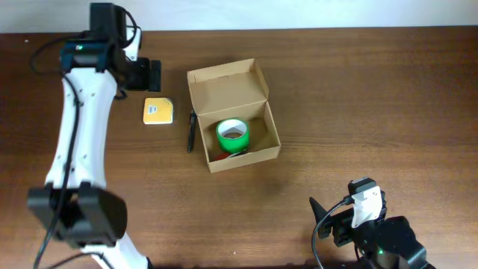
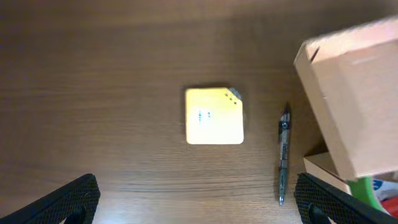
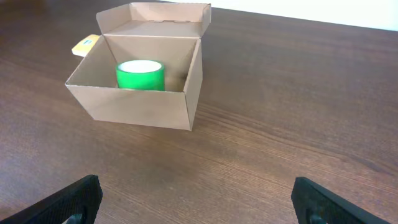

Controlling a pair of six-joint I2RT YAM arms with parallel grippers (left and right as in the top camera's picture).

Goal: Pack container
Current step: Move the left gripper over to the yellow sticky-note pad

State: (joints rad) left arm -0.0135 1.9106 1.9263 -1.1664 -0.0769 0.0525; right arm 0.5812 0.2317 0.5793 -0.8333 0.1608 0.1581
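The tan cardboard container [image 1: 228,81], rectangular with its hinged flap raised, was set mid-way on the grained dark-wood table [image 1: 358,97], a glossy green tape roll [image 1: 233,134] inside. A flat yellow square pad [image 2: 214,116] and a slim pen [image 2: 283,152] were laid beside it. The left gripper [image 2: 199,202] and right gripper [image 3: 196,202] were spread wide, empty.

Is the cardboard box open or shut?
Open: the tan cardboard box has its flap lid folded back, showing a green tape roll inside.

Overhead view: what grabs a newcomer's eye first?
The open cardboard box near the table's middle, with a bright green tape roll inside. To its left on the wood lie a black pen, close by the box wall, and a yellow square item farther out.
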